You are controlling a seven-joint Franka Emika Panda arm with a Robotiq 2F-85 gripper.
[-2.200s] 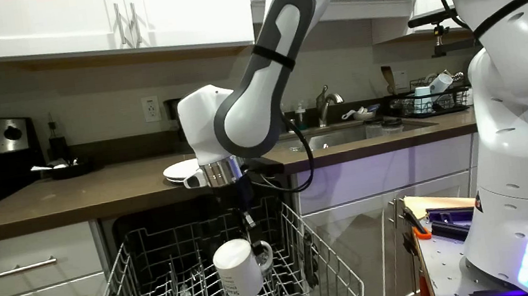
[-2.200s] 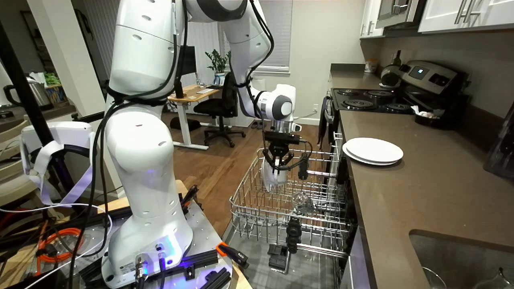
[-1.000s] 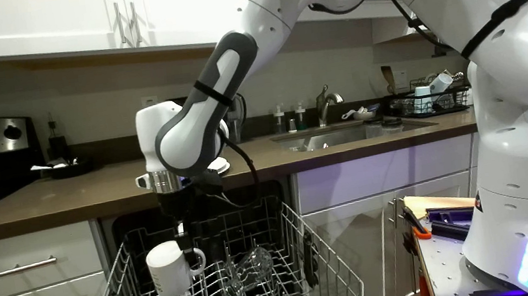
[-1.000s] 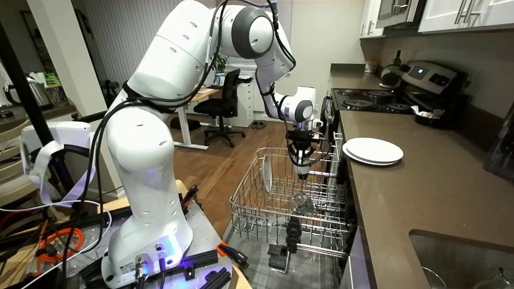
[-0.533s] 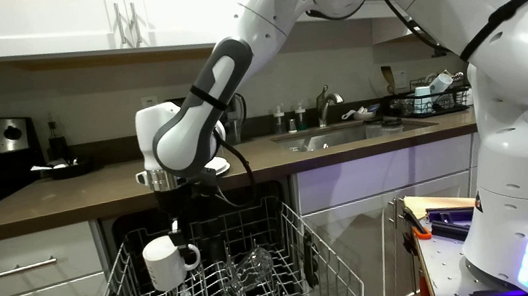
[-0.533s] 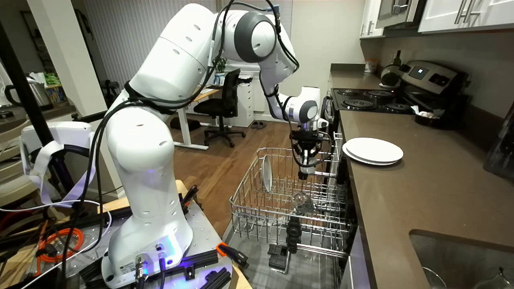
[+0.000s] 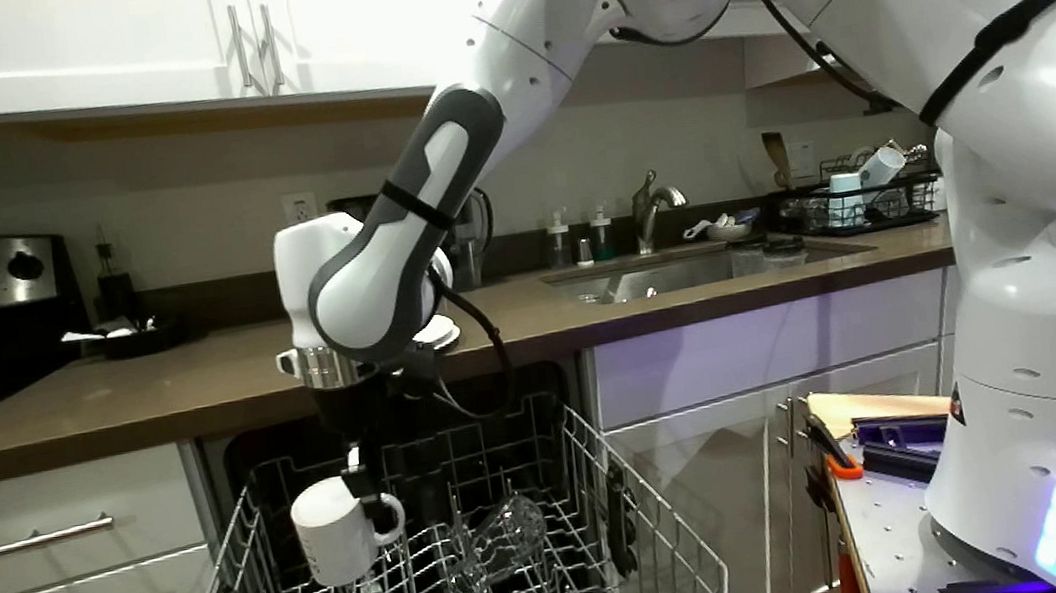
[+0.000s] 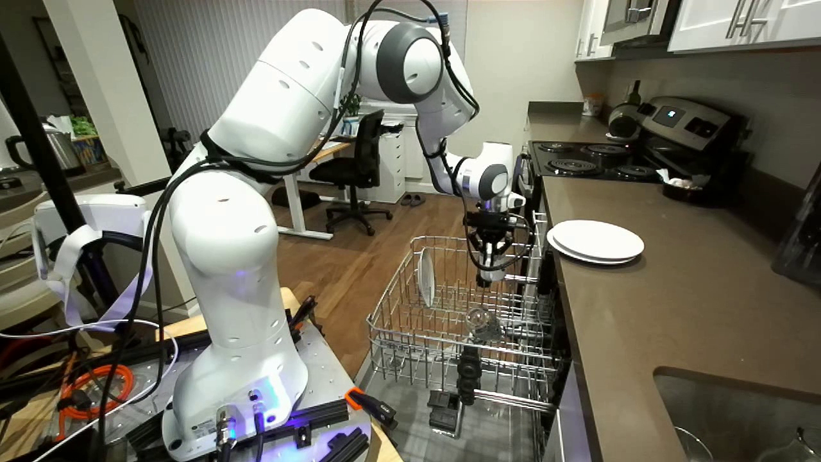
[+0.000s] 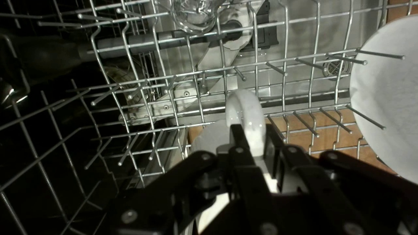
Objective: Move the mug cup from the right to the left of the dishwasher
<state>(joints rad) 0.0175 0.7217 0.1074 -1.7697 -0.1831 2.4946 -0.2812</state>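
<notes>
Wrist view: the gripper (image 9: pixel 253 138) holds the mug (image 9: pixel 249 106) by its handle, fingers (image 9: pixel 239 140) drawn in on both sides. Some two seconds ago, in an exterior view, the mug hung farther right, in front of the glass (image 7: pixel 516 530); now it is over the left part of the rack (image 7: pixel 676 517), its travel nearly stopped. So the carry across the dishwasher (image 7: pixel 245 450) looks mostly done, with lowering and release to come. The rack's left wall looks near, though depth is hard to judge; glass and mug are apart. In an exterior view the gripper sits between the edge of the worktop (image 8: pixel 673 321) and an upright plate (image 8: pixel 426 277), so straight up seems the safest way out.
</notes>
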